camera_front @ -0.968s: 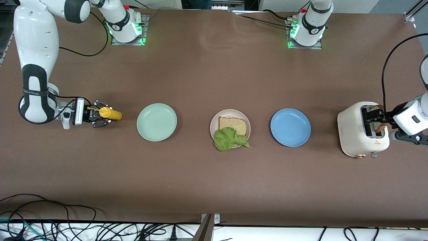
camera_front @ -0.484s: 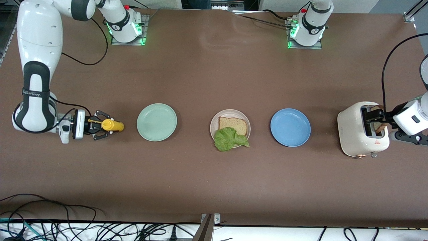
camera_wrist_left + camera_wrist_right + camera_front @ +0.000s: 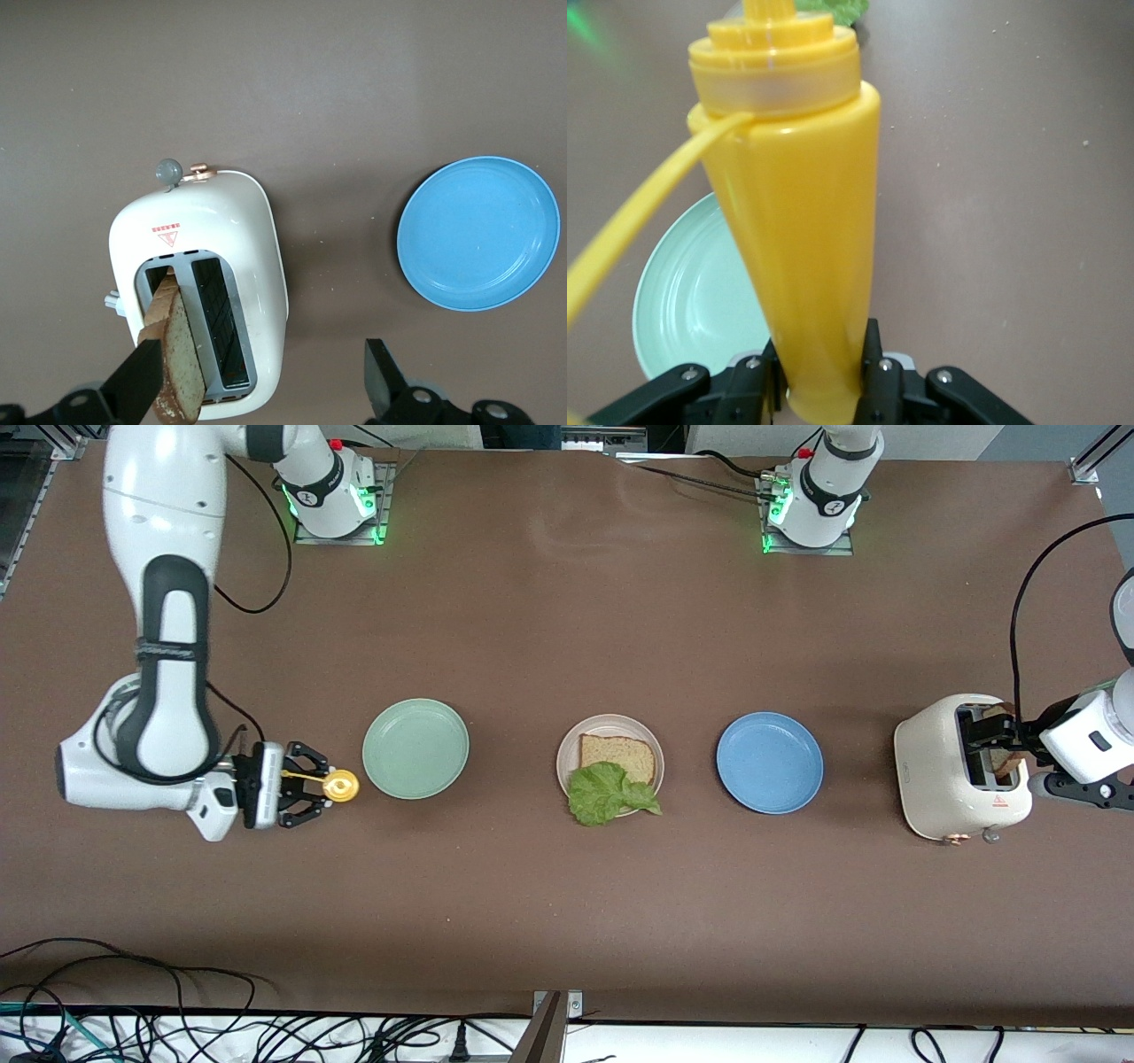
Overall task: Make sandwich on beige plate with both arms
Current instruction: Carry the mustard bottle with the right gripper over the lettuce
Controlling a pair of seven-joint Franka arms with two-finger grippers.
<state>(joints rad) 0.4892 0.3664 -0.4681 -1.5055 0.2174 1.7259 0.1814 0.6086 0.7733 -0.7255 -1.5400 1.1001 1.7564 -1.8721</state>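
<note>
From the front we see the beige plate [image 3: 609,756] mid-table between a mint-green plate [image 3: 415,747] and a blue plate [image 3: 769,762], carrying one bread slice [image 3: 617,757] with the lettuce leaf [image 3: 607,792] lapping over its camera-side rim. The right gripper [image 3: 310,786] clamps a yellow mustard bottle [image 3: 340,785] in the air beside the mint-green plate, toward the right arm's end of the table. The left gripper [image 3: 999,746] sits at the white toaster [image 3: 961,779]. In the left wrist view we find its fingers [image 3: 140,381] spread wide above the second bread slice [image 3: 178,356] standing in the slot. In the right wrist view, the bottle [image 3: 799,221] fills the frame.
</note>
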